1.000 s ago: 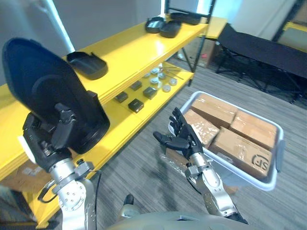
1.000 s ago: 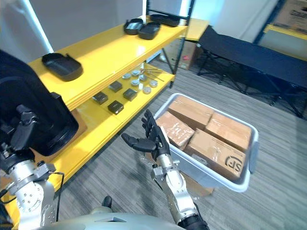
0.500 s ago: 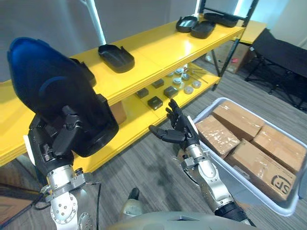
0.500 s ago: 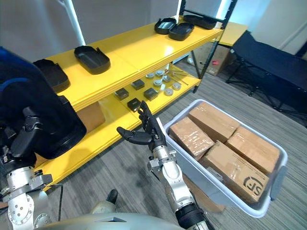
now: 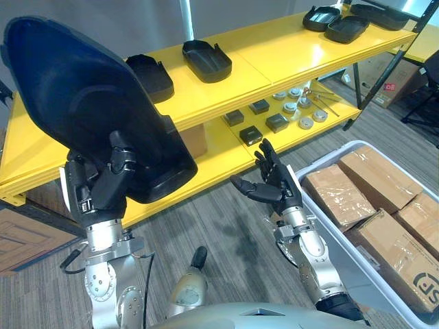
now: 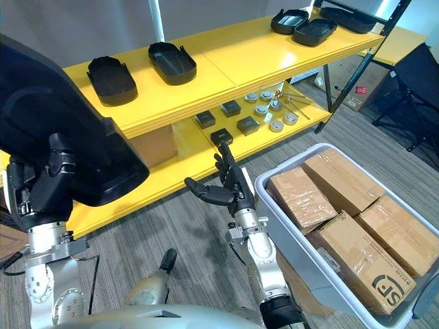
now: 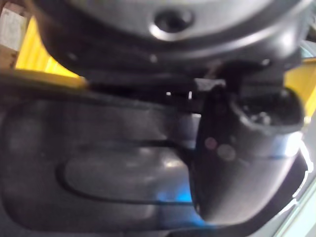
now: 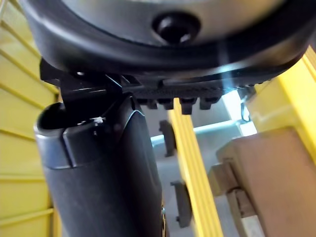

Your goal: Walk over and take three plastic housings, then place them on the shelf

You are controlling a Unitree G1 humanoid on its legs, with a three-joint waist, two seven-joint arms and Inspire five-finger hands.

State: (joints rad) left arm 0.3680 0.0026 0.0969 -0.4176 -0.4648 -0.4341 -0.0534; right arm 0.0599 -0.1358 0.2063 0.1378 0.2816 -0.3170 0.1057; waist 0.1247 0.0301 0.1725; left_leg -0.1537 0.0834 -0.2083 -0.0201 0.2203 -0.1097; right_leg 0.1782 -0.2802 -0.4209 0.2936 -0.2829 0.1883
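Observation:
A large black plastic housing (image 5: 82, 110) is held up at the left, its hollow side toward me, with my left hand (image 5: 103, 188) shut on its lower edge. In the left wrist view the housing's dark surface (image 7: 98, 163) lies right past the thumb (image 7: 237, 163). My right hand (image 5: 273, 186) hovers open over the floor in front of the lower shelf, holding nothing. Two more black housings (image 5: 149, 74) (image 5: 207, 60) lie on the yellow shelf's top board (image 5: 274, 62), behind the held one. Several others (image 5: 336, 20) lie at its far end.
The lower yellow board (image 6: 206, 154) carries small black blocks (image 6: 230, 107) and round metal parts (image 6: 269, 113). A cardboard box (image 6: 154, 145) stands under the top board. A grey bin (image 6: 271, 205) of cardboard boxes sits on the floor at the right, close to my right arm.
The camera has swung left along the shelf, so the shelf and bin have shifted right in the picture. The left hand still holds the housing; the right hand stays open.

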